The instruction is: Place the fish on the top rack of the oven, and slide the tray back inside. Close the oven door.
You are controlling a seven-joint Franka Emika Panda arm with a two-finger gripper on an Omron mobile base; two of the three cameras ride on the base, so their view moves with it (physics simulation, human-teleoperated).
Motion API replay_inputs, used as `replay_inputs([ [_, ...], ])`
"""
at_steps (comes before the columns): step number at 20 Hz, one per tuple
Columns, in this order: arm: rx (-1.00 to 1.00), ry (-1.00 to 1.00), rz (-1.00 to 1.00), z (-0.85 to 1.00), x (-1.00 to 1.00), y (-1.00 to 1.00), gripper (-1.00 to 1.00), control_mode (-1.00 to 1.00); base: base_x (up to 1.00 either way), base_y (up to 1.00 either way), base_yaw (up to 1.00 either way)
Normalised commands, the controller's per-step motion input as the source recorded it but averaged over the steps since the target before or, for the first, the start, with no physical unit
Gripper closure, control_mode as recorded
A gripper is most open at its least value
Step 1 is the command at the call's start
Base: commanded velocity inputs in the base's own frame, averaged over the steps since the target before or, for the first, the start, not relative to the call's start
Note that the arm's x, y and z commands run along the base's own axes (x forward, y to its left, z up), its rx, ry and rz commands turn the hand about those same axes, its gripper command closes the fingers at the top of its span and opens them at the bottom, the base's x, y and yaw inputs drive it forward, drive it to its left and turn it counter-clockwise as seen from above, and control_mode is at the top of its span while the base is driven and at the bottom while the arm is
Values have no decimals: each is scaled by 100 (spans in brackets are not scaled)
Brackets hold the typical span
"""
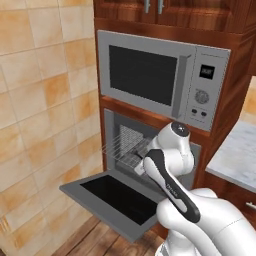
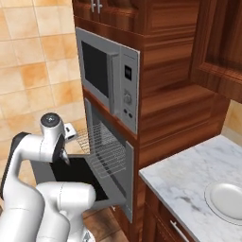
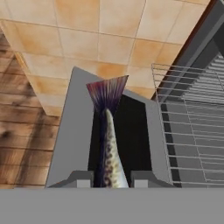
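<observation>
The claw (image 3: 111, 178) is clamped on the fish (image 3: 109, 148), whose fanned tail points away from the hand, above the open oven door (image 3: 70, 127). The door (image 1: 117, 197) hangs flat out from the oven (image 2: 120, 160), below the microwave (image 1: 160, 80). The top rack (image 2: 101, 149) is pulled partway out over the door, just beside the fish. A plate (image 2: 227, 201) sits on the worktop (image 2: 184, 189) beside the oven.
</observation>
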Motion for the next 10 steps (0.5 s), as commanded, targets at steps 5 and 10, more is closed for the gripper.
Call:
replay_inputs([
  [5, 0, 0, 0, 0, 0, 0, 100, 100, -2, -34, 12],
  [10, 0, 0, 1, 0, 9, 0, 100, -100, 0, 0, 0],
])
